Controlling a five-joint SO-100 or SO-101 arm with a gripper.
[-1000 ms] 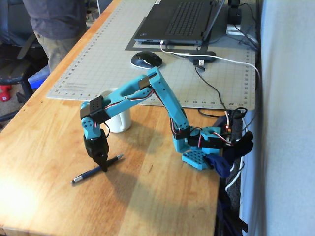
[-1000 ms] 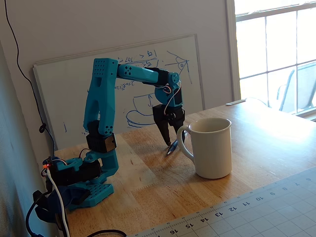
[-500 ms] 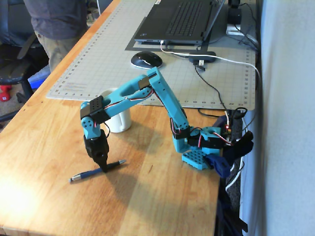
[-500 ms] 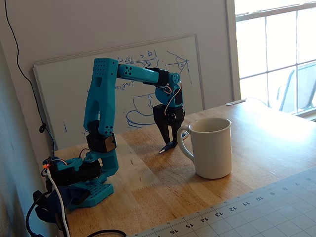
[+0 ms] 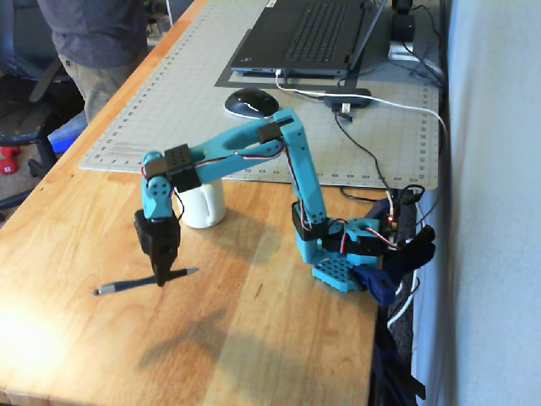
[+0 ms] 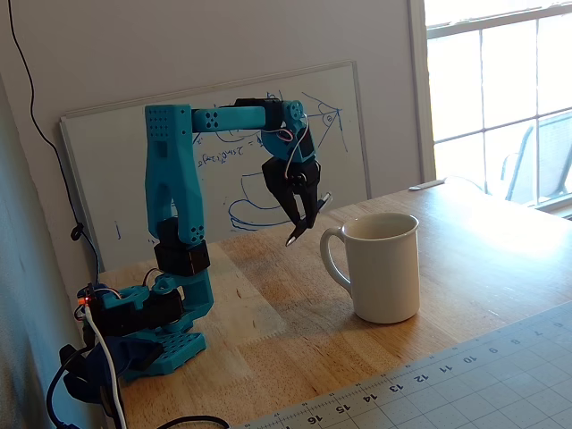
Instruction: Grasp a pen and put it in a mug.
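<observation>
My gripper (image 5: 161,280) is shut on the dark pen (image 5: 122,287), which hangs roughly level above the wooden table in a fixed view. From the other side, the pen (image 6: 323,201) sits tilted in the black gripper (image 6: 302,225), lifted clear of the tabletop and left of the mug's rim. The cream-white mug (image 6: 384,268) stands upright with its handle towards the arm. In the high fixed view the mug (image 5: 205,205) is partly hidden behind the blue forearm, just beyond the gripper.
A grey cutting mat (image 5: 169,110) carries a laptop (image 5: 313,34) and a mouse (image 5: 251,102) behind the mug. Cables run down the table's right edge. A person (image 5: 93,42) stands at the far left corner. A whiteboard (image 6: 107,179) leans against the wall behind the arm.
The gripper has risen off the table with the pen in it and swung a little left in the high view; the pen no longer lies on the wood.
</observation>
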